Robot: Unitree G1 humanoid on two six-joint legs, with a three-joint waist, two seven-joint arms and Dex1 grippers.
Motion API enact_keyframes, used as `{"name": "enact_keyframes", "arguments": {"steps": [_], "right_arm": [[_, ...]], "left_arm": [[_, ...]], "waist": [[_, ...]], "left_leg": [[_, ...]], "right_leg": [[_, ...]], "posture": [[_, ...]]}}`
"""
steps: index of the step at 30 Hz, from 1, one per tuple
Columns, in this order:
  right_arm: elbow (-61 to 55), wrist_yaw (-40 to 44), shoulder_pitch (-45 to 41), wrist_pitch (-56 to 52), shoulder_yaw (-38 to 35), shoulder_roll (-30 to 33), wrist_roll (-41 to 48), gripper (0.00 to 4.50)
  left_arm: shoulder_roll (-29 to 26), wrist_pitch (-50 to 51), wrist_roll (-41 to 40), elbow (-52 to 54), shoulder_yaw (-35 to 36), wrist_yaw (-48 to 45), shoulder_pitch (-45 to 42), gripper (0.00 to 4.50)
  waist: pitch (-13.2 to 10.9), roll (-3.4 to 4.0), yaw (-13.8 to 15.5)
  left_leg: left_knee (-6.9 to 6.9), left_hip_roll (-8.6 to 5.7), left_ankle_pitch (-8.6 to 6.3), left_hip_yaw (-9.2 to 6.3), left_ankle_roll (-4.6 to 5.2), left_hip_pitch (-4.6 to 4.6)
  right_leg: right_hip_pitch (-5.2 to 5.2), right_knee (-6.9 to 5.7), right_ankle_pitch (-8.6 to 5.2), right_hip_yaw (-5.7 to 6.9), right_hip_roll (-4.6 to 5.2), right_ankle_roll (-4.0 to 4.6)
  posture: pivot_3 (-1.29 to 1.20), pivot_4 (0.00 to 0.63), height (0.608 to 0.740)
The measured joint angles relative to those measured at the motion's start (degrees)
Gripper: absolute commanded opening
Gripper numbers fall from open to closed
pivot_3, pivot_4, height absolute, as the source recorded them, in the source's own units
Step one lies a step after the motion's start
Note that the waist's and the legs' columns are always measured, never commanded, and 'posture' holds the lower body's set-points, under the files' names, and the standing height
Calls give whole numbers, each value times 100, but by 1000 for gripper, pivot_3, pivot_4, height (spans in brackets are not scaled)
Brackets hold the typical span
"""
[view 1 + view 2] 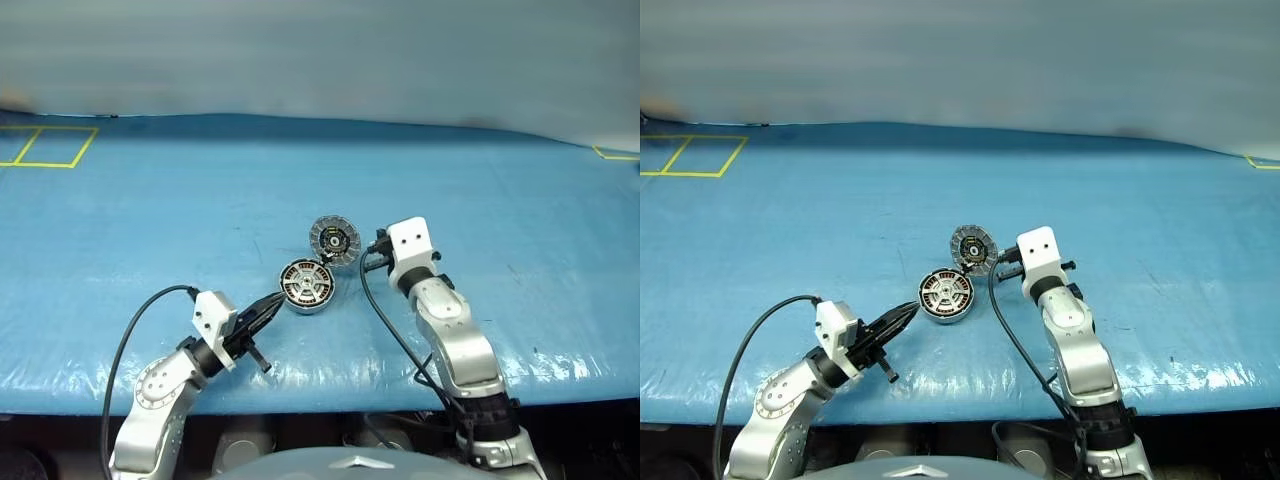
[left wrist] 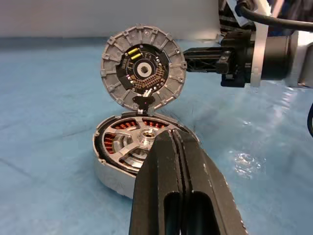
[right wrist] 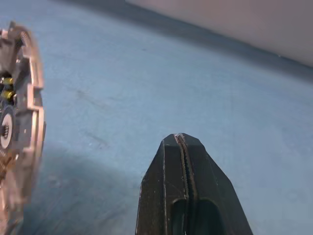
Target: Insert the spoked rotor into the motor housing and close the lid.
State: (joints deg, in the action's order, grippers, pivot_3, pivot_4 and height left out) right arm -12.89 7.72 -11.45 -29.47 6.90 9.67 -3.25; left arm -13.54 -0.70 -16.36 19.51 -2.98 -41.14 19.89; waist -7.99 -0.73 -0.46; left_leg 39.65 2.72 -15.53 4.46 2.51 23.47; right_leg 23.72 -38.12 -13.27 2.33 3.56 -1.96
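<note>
Left gripper (image 2: 172, 142) has both black fingers pressed flat together, nothing between them, tips pointing at the motor housing (image 1: 306, 286) and sitting just short of its near rim in the head views. Right gripper (image 3: 182, 139) is likewise closed tight and empty; in the left wrist view its fingers reach in level from the side toward the lid (image 2: 144, 72), tips right at the ribbed rim, but I can't tell whether they actually touch. Motor housing lies flat on the blue table cover (image 1: 480, 200), near the middle, between the two arms. Spoked rotor (image 2: 133, 146) is already seated inside it: silver spokes and hub visible, ringed by the copper-brown windings. Lid stands upright on edge at the far side of the housing, open, joined to the housing rim by a small tab at its bottom, its dark circuit face with yellow specks turned toward the left wrist camera. From the right wrist view the lid shows edge-on just beside that gripper. Yellow tape outline (image 1: 45, 146) sits on the far left corner of the cover, well apart from everything, and another yellow mark (image 1: 615, 154) at the far right edge.
</note>
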Motion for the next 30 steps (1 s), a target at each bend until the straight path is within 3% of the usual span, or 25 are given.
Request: {"name": "enact_keyframes", "arguments": {"steps": [6, 12, 22, 30], "right_arm": [[1118, 580, -897, 146, 20, 344, 59, 0], [1701, 1687, -1344, 129, -13, 378, 730, 0], [1175, 2715, -1206, -692, -50, 311, 1876, 0], [753, 3107, -921, -739, 173, 373, 2180, 0]], "left_arm": [[260, -1123, 304, -647, -220, 183, 398, 23], [350, -1799, 401, -1099, -264, 331, 400, 23], [340, -2173, 344, -1718, -262, 361, 425, 23], [319, -2252, 226, -1852, -271, 333, 366, 23]], "waist": [[-6, 12, -20], [-10, 20, -51], [-14, 26, -39], [-15, 27, -43]], "left_leg": [[-7, -4, -3, 5, 10, 5], [-16, 0, -3, 4, 11, 5], [-17, 1, -4, 3, 12, 10], [-18, 1, -5, 3, 12, 10]], "right_leg": [[3, 10, 2, -2, -3, -3], [6, 12, 3, 0, -6, -5], [8, 19, 3, 3, -1, -5], [9, 21, 3, 4, 1, -5]], "posture": [[0, 150, 740], [0, 150, 740], [0, 150, 740], [0, 150, 740]]}}
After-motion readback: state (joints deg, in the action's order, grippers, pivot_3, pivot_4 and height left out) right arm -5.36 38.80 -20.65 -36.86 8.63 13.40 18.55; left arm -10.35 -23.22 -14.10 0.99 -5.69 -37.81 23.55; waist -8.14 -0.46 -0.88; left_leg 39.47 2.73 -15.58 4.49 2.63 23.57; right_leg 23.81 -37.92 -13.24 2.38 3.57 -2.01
